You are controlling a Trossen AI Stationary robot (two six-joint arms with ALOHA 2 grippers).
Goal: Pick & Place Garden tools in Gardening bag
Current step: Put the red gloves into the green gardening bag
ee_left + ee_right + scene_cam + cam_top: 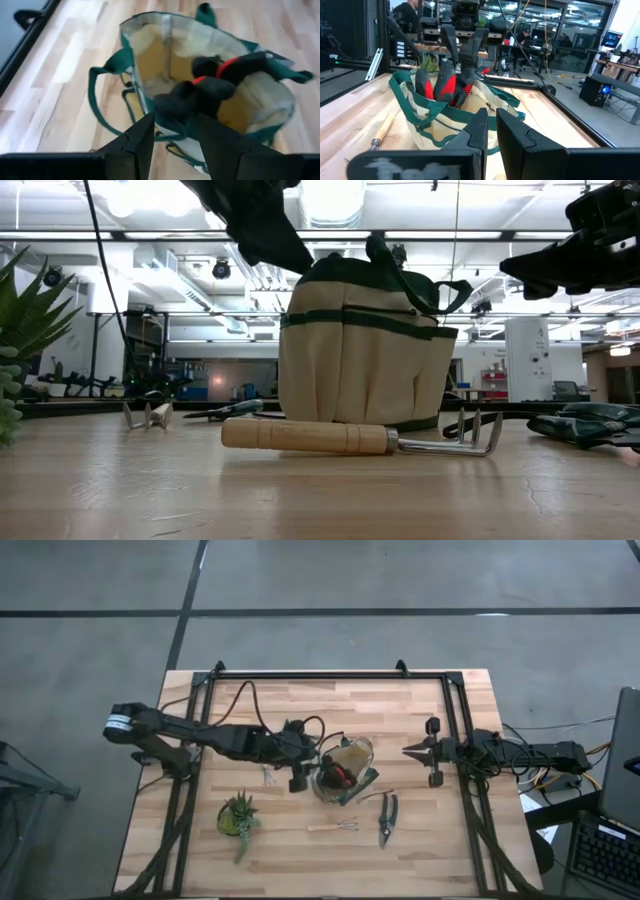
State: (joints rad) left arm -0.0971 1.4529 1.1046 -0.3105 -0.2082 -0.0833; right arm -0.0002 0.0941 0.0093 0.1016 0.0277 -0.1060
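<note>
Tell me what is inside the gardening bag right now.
A red-and-black glove sits in the gardening bag, partly poking above the rim, just beyond the left tool, whose fingers are open. Anything lying beneath the glove is covered and cannot be seen.

My two arms are matte black, jointed, trailing black cables; the left hand [300, 778] and right hand [412, 752] carry dark angular fingers.

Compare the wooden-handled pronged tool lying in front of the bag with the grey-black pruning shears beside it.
The wooden-handled pronged tool has a pale wood handle and thin metal prongs; the grey-black pruning shears have two dark handles. In the high view the pronged tool lies crosswise, while the shears lie lengthwise, handles spread. The pronged tool looks slimmer than the shears. Both rest flat on the wooden table, outside the olive-and-tan fabric bag.
</note>
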